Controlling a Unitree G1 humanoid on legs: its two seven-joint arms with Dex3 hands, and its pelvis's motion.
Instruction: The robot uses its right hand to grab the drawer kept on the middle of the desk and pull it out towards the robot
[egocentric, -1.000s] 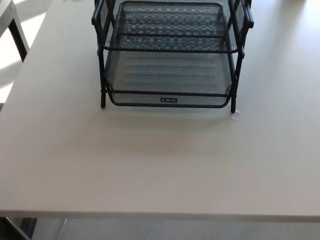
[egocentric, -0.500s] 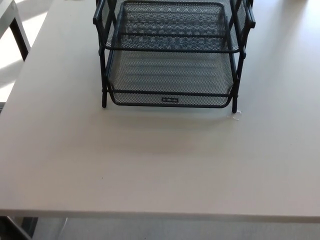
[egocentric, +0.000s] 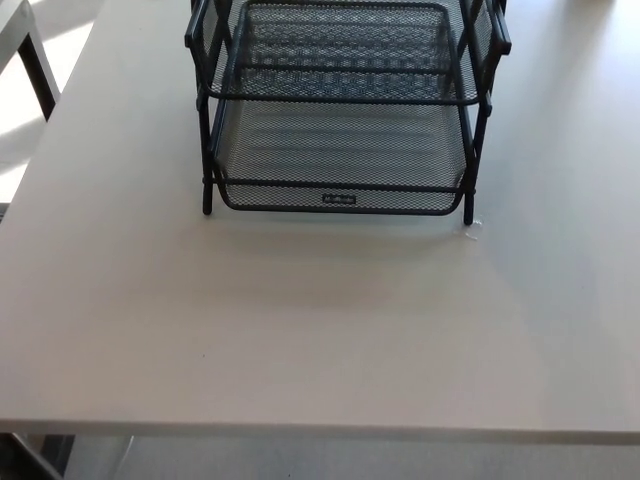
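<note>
Neither hand shows in the head view, so their state cannot be told and no place can be given relative to them; places are given by the bench instead.

A black wire-mesh drawer rack (egocentric: 340, 105) stands on the far middle of the pale bench (egocentric: 300, 320), its top cut off by the picture's upper edge. The lower drawer (egocentric: 338, 160) sits in the frame with its front lip (egocentric: 338, 199) about level with the two front legs, a small label at the lip's centre. An upper drawer (egocentric: 340, 50) rests above it, set a little further back. The left front leg (egocentric: 207, 195) and right front leg (egocentric: 468, 205) both stand on the bench top. Just beside the right leg lies a small pale scrap (egocentric: 474, 232), perhaps a bit of tape; it is too small to tell.

Between the drawer's front lip and the near edge of the bench (egocentric: 320, 432) the surface is bare and wide. At far left, part of another table's dark leg (egocentric: 40, 75) shows beyond the bench edge
</note>
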